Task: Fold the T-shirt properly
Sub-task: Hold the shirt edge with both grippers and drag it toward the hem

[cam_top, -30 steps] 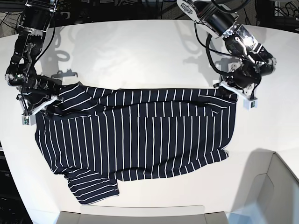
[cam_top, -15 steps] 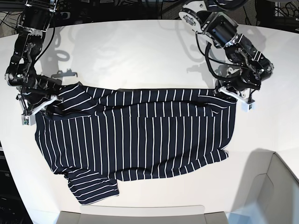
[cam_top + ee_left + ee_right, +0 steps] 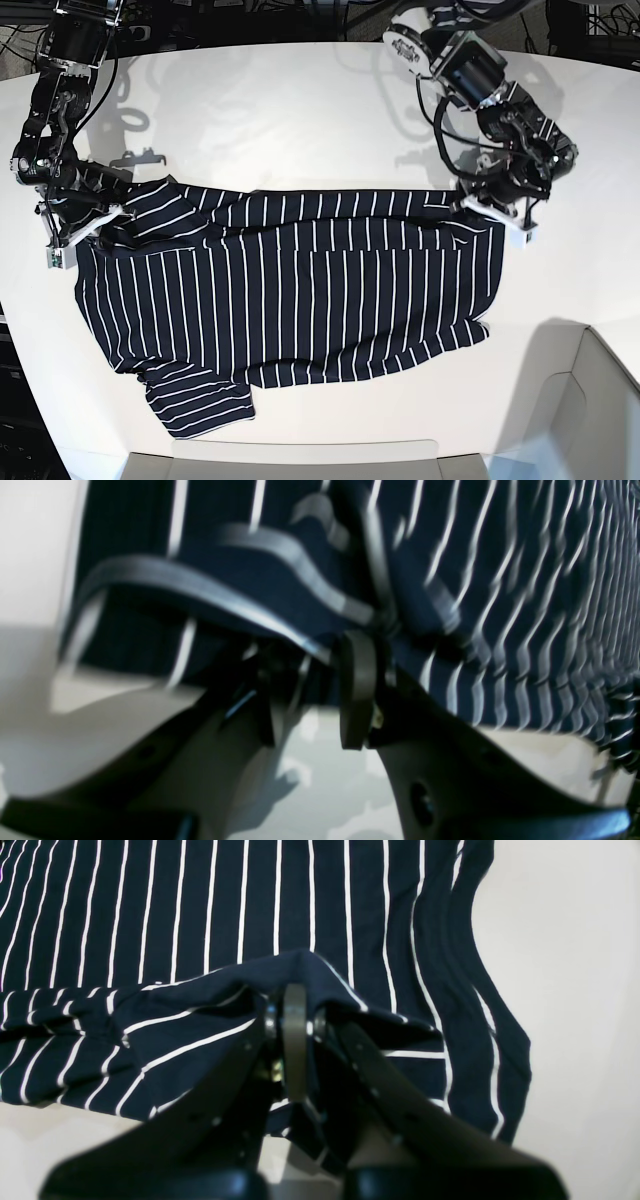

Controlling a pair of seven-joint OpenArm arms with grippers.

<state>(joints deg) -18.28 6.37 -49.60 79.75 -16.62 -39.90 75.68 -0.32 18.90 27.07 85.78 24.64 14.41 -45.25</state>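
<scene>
Navy striped shirt (image 3: 290,290) lies spread on the table (image 3: 300,110); the right gripper pinches one far corner, the left (image 3: 492,212) is open at the other

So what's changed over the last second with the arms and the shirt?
The left gripper swung in toward the T-shirt and is now open at its far corner; that wrist view is blurred. The right gripper stays clamped on the opposite corner, and the shirt lies spread on the table as before.

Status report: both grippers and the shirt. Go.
Right gripper shut on T-shirt edge. Left gripper at opposite corner, fingers open, view blurred. Shirt spread flat on the table, unfolded. Nothing in the way.
</scene>
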